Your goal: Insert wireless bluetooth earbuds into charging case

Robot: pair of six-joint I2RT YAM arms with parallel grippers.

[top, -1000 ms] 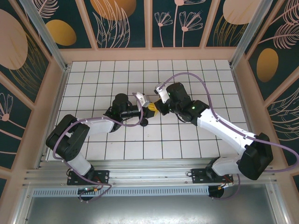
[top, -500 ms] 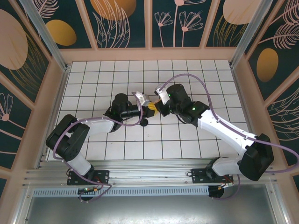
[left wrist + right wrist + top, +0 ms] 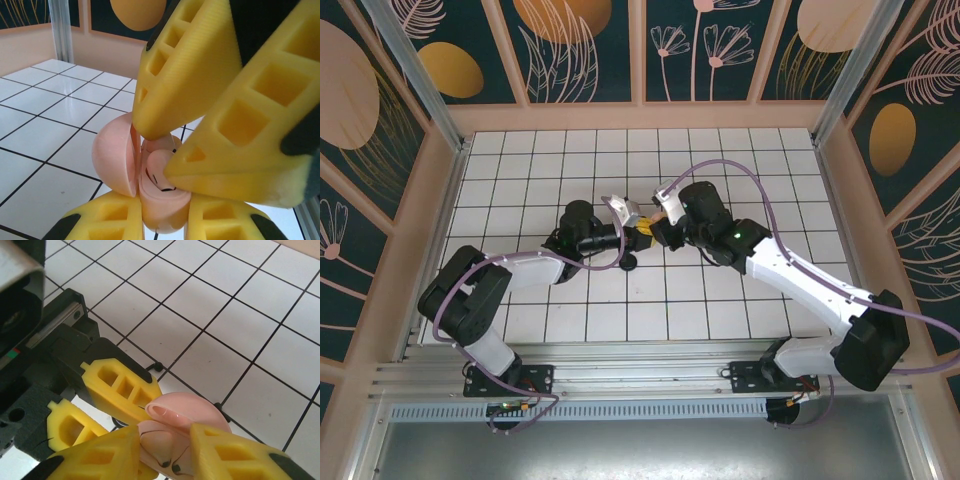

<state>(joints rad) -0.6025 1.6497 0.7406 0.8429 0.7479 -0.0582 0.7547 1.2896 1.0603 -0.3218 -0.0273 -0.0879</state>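
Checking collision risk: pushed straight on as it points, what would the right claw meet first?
The open pink charging case held by the left claw; the right claw seems nearly on it, though depth is unclear.

I see white shells and black joints on the left arm (image 3: 525, 268) and the right arm (image 3: 800, 280), each with a purple cable (image 3: 725, 164). The fingers (image 3: 122, 387) are yellow, with square pockets and black tips.
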